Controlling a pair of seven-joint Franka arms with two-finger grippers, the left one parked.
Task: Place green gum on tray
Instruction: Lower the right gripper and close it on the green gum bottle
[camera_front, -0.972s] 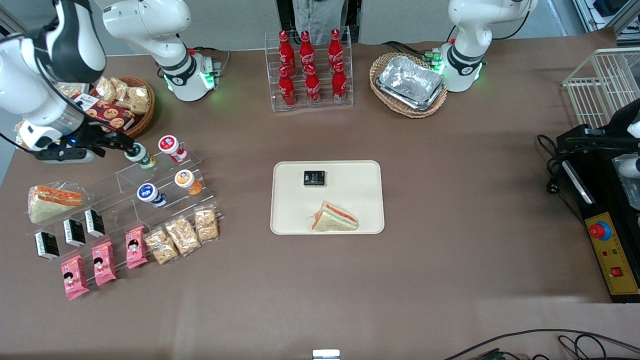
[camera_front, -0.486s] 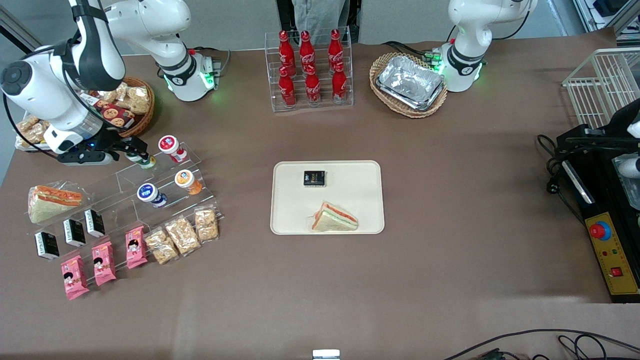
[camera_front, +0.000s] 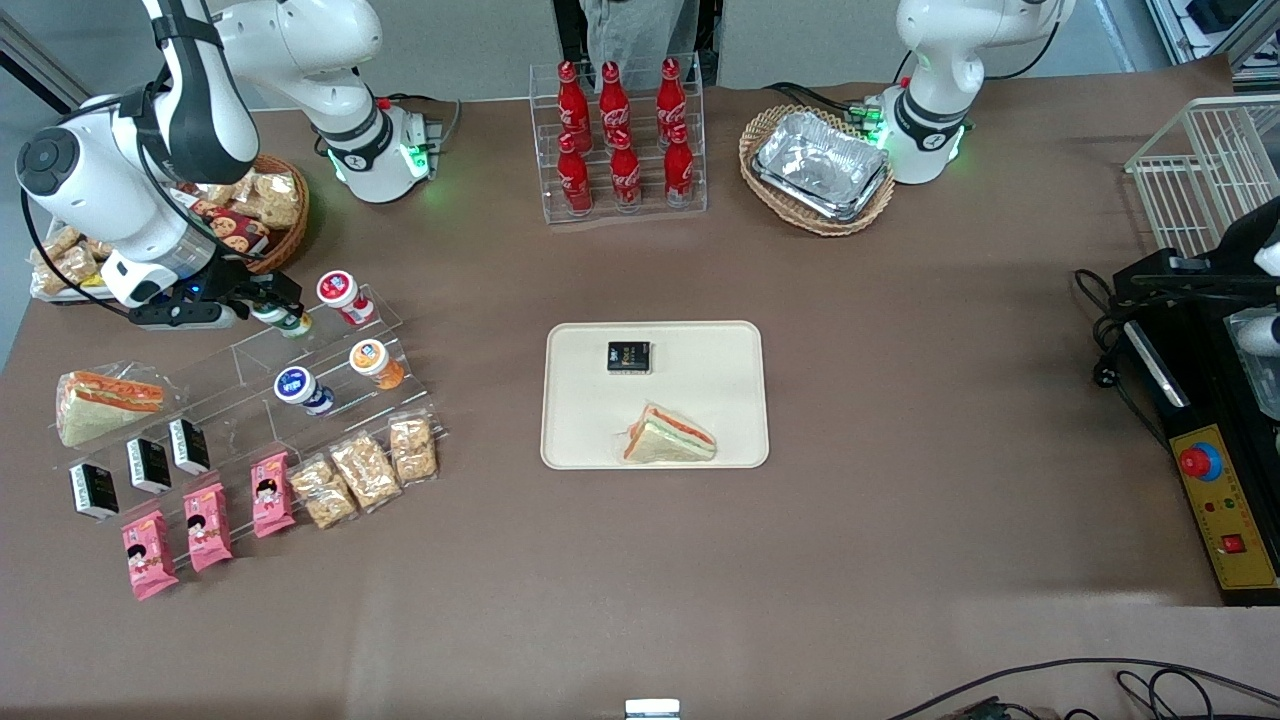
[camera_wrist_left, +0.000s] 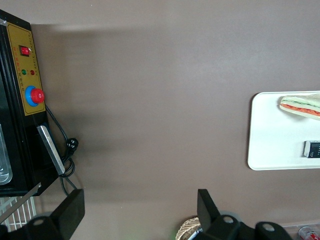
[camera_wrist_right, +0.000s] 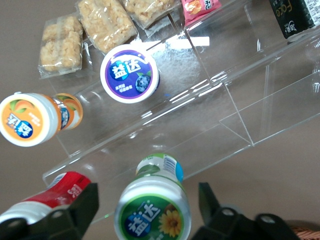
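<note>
The green gum (camera_wrist_right: 152, 210), a small jar with a green-rimmed lid and a sunflower label, stands on the top step of a clear acrylic stand (camera_front: 330, 350). My right gripper (camera_wrist_right: 150, 210) is open and straddles the jar, with a gap showing on each side between the fingers (camera_wrist_right: 75, 212) and the lid. In the front view the gripper (camera_front: 268, 302) hides most of the green gum (camera_front: 292, 322). The cream tray (camera_front: 700, 400) lies at the table's middle, well toward the parked arm from the stand. It also shows in the left wrist view (camera_wrist_left: 275, 145).
A red-lidded jar (camera_front: 338, 289) stands beside the green gum. An orange jar (camera_front: 372, 358) and a blue jar (camera_front: 296, 386) stand one step nearer the camera. A sandwich (camera_front: 668, 437) and a black packet (camera_front: 629, 356) lie on the tray. A snack basket (camera_front: 250, 205) stands by the arm.
The right gripper has come down over the green gum, whose lid is now mostly covered in the front view. The jar has not moved.
</note>
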